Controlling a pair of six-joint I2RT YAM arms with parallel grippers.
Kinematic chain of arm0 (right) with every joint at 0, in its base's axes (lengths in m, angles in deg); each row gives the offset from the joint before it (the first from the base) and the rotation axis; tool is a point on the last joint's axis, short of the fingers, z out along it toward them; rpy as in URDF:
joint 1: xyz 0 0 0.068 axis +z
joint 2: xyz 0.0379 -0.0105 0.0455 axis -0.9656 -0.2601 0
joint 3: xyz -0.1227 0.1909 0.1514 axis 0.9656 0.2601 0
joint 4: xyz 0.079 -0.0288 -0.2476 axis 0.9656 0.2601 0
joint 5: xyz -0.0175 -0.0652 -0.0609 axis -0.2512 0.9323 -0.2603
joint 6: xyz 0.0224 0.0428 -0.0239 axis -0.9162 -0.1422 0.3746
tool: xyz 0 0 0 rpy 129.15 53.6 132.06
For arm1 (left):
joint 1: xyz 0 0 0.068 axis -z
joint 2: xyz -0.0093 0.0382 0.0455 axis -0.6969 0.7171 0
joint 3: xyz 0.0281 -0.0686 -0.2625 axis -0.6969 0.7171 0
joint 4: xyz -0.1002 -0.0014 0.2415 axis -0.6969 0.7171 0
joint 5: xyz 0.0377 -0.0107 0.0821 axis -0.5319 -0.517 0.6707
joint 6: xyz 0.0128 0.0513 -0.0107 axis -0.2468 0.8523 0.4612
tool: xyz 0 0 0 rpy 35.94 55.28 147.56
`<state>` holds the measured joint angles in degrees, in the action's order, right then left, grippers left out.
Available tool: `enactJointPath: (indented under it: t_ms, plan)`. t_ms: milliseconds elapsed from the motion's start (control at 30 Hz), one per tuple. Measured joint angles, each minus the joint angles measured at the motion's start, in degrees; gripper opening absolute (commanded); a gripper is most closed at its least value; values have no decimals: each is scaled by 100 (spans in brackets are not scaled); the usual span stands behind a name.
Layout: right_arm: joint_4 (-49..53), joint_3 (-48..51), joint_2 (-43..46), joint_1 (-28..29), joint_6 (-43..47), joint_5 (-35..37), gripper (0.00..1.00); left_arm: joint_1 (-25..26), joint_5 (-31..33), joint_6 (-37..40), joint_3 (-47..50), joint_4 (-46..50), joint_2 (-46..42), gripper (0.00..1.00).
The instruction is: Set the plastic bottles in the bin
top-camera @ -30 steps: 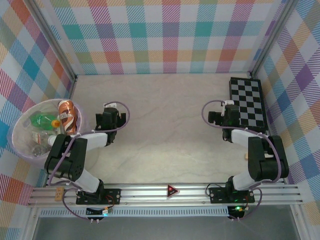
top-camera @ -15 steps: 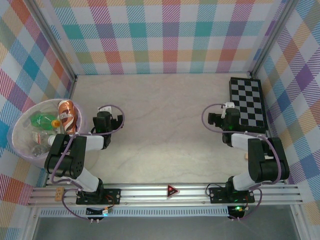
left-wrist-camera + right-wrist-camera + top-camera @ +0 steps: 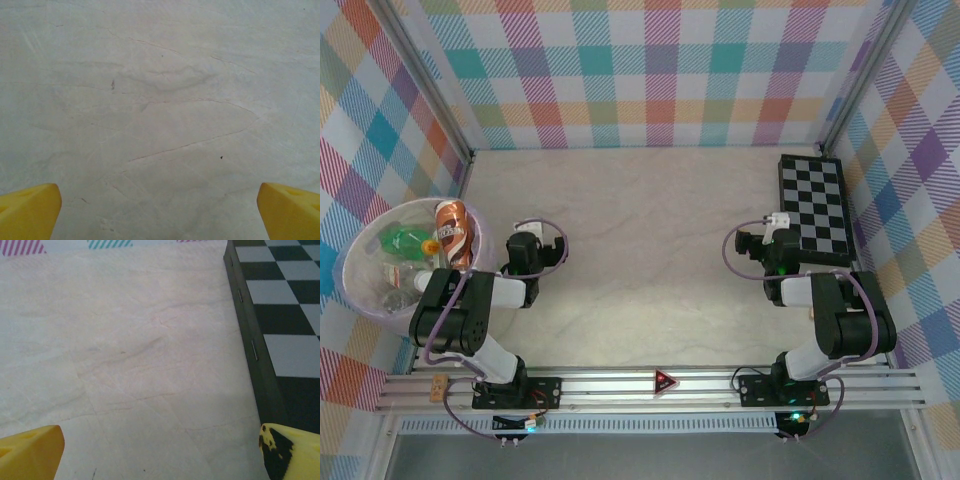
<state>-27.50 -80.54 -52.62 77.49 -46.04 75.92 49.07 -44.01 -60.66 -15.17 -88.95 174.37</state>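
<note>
The translucent pink bin [image 3: 360, 243] stands at the left edge of the table. A can and several plastic bottles lie inside it: a brown-orange labelled can [image 3: 452, 232] leaning on the rim, a green bottle [image 3: 404, 240] and clear ones [image 3: 395, 278]. My left gripper [image 3: 526, 250] hangs just right of the bin; its yellow fingertips [image 3: 27, 210] stand far apart over bare table, open and holding nothing. My right gripper [image 3: 772, 240] sits beside the checkerboard, its fingertips [image 3: 30, 452] also wide apart and open with nothing between them.
A black-and-white checkerboard [image 3: 814, 210] lies at the far right of the table; its dark edge [image 3: 252, 347] runs close along the right gripper. Plaid walls close in the back and both sides. Pale marbled tabletop [image 3: 650, 240] spreads between the two arms.
Both arms have moved only a little. The left gripper slid nearer and slightly left beside the bin; the right gripper barely moved. Both stayed open.
</note>
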Motion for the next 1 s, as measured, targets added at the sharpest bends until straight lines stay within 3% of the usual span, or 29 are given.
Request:
enactJointPath:
  t_ms: [1000]
  plan:
    - [-140,2,0,0,0,-26,100,-2,-68,2,0,-205,0,100]
